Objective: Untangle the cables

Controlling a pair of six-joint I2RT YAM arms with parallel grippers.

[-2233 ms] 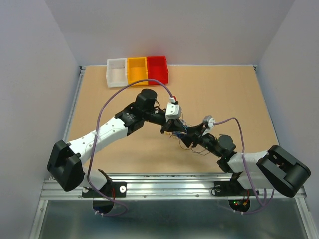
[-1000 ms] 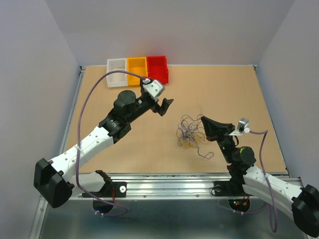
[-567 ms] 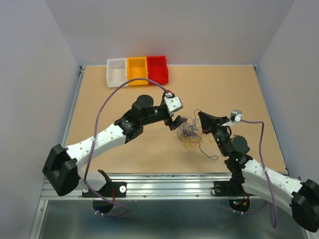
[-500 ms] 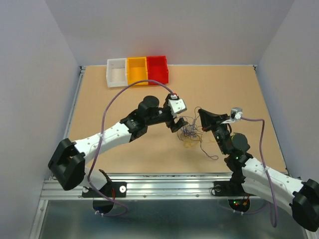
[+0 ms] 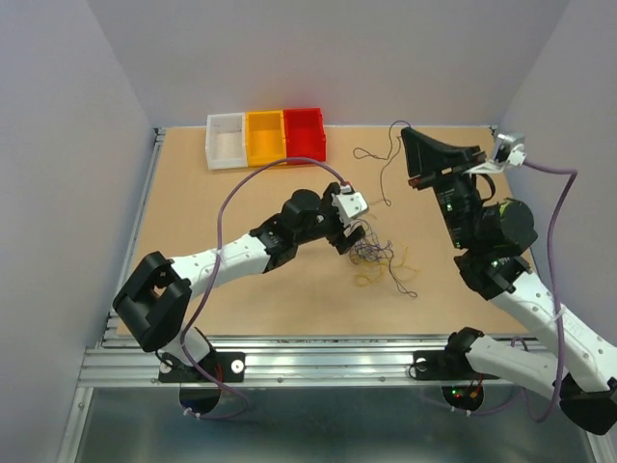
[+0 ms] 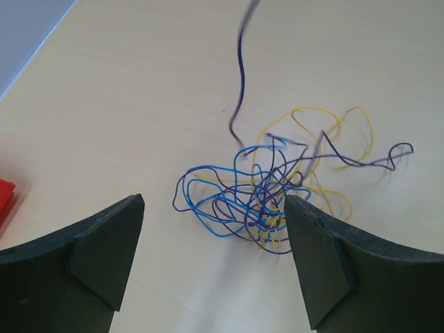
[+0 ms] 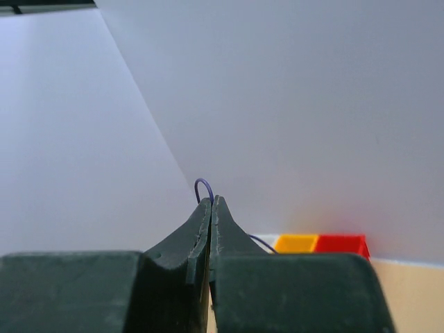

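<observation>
Cables [image 6: 267,208] blue, purple, yel; bins [image 5: 265,142] wht, orange, red.

**Even diffuse light, minor blur**

Soft overhead light is filling the top view, and the arms are casting faint shadows on the table [image 5: 193,212]. Left wrist: rising strand [image 6: 241,62] is blurring, cables [image 6: 267,201] are showing sharp. Right wrist: right gripper [image 7: 210,202] is reading dark against a glowing wall [image 7: 312,104].

- Overhead view: from high behind, looking down on the whole tabletop [image 5: 183,193].
- Left wrist: close above the wire tangle [image 6: 267,201], also seen overhead.
- Right wrist: raised, facing the wall [image 7: 312,104] and bins [image 7: 319,243].
</observation>
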